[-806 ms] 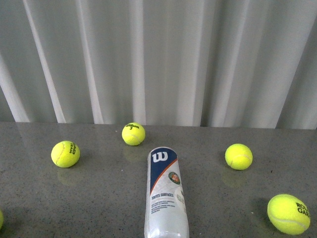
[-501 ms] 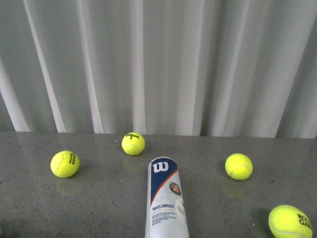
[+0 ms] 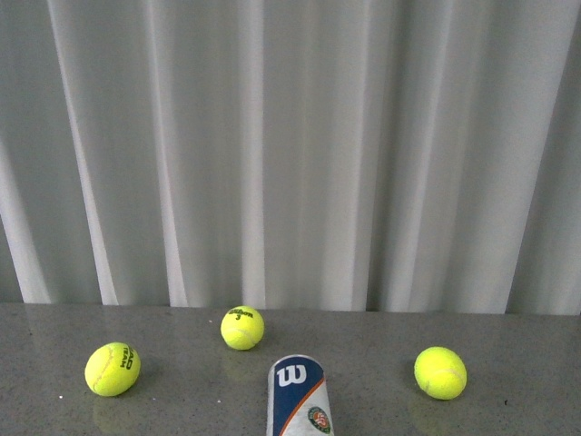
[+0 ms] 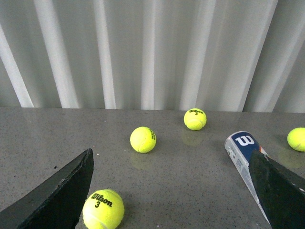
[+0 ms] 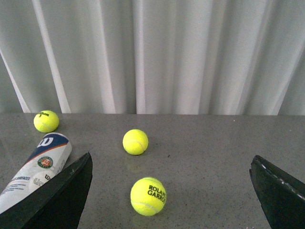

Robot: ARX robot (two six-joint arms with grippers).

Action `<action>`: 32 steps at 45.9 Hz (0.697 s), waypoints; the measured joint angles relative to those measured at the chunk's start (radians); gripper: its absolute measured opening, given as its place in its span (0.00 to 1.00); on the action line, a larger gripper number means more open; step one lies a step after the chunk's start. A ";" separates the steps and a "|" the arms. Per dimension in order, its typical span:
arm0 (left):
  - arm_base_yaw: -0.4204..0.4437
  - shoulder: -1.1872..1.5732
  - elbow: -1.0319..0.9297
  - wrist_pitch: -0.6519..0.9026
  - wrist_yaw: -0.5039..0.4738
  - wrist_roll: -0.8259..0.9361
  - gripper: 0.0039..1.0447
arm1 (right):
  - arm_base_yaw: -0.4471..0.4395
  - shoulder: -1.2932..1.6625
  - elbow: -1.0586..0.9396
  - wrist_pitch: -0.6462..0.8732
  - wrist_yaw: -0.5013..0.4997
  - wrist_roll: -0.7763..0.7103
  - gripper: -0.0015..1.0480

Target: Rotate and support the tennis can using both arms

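**Tennis can**: lying flat on the grey surface, lengthwise, its blue end with the white W towards the back edge. Nothing grips it.

**Change noted:** in under a second the whole scene has sunk in the front view. The can showed almost its full length before, and now only the blue end clears the bottom of the picture. A ball near the right edge has dropped out of sight. The can and the three remaining balls have kept their spacing, so the camera has probably tipped upward and nothing on the surface has moved.

**Left hand**: fingers spread wide, holding nothing. One finger overlaps the can in its own view, and I cannot tell whether they touch.

**Right hand**: spread wide, empty. The can lies just beyond one finger.

**Balls:** left ball, middle ball and right ball, all loose and apart from the can.

**Curtain**: pale, hanging behind the back edge.

**Task standing:** turning and propping look not yet begun. With the front view losing the can, the wrist views are likely the better guide.
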 joint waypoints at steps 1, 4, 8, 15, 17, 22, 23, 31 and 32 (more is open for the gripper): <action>0.000 0.000 0.000 0.000 0.000 0.000 0.94 | 0.000 0.000 0.000 0.000 0.000 0.000 0.93; 0.000 0.000 0.000 0.000 0.000 0.000 0.94 | 0.000 0.000 0.000 0.000 0.000 0.000 0.93; 0.000 0.000 0.000 0.000 0.000 0.000 0.94 | 0.000 0.000 0.000 0.000 0.000 0.000 0.93; 0.000 0.000 0.000 0.000 0.000 0.000 0.94 | 0.000 0.000 0.000 0.000 0.000 0.000 0.93; 0.000 0.000 0.000 0.000 0.000 0.000 0.94 | 0.000 0.000 0.000 0.000 0.000 0.000 0.93; 0.000 0.000 0.000 0.000 0.000 0.000 0.94 | 0.000 0.000 0.000 0.000 0.000 0.000 0.93; 0.000 0.000 0.000 0.000 0.000 0.000 0.94 | 0.000 0.000 0.000 0.000 0.000 0.000 0.93; 0.000 0.000 0.000 0.000 0.000 0.000 0.94 | 0.000 0.000 0.000 0.000 0.000 0.000 0.93; 0.000 0.000 0.000 0.000 0.000 0.000 0.94 | 0.000 0.000 0.000 0.000 0.000 0.000 0.93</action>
